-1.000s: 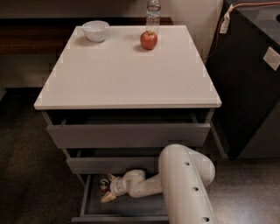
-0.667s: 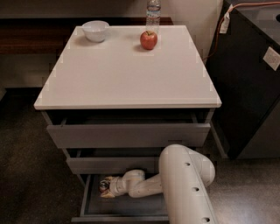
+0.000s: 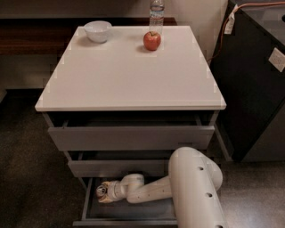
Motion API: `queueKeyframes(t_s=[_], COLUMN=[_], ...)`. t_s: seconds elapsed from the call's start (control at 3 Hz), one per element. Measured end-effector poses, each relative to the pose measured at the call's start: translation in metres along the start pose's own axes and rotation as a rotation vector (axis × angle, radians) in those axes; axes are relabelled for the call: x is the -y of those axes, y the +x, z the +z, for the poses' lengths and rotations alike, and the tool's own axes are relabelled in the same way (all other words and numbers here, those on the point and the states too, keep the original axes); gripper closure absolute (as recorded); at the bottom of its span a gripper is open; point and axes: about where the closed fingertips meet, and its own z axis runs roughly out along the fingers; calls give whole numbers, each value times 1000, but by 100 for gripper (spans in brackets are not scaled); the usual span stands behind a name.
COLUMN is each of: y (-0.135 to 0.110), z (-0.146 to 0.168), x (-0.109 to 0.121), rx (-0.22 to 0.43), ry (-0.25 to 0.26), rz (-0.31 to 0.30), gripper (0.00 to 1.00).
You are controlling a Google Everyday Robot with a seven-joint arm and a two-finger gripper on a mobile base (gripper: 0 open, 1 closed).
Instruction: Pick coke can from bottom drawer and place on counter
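Reaching down from the right, white arm (image 3: 151, 190) stretched leftward inside the open bottom drawer (image 3: 133, 214), gripper (image 3: 101, 193) near the drawer's left end, its grip and the coke can impossible to make out, gripper slightly further left than a second ago.

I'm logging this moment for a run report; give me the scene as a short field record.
gripper: inside the bottom drawer, at its left end
drawer state: open, arm reaching in
coke can: not clearly visible
counter: white bowl, apple and water bottle near its back edge
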Motion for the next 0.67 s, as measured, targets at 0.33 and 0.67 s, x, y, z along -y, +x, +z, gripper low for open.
queueKeyframes(t_s=[0.33,0.67], y=[-9,-16], z=[-4,-8], x=[-10,-22], rx=[-4,-5], ry=[-4,-8], rz=[-19,-36], gripper=[100,100])
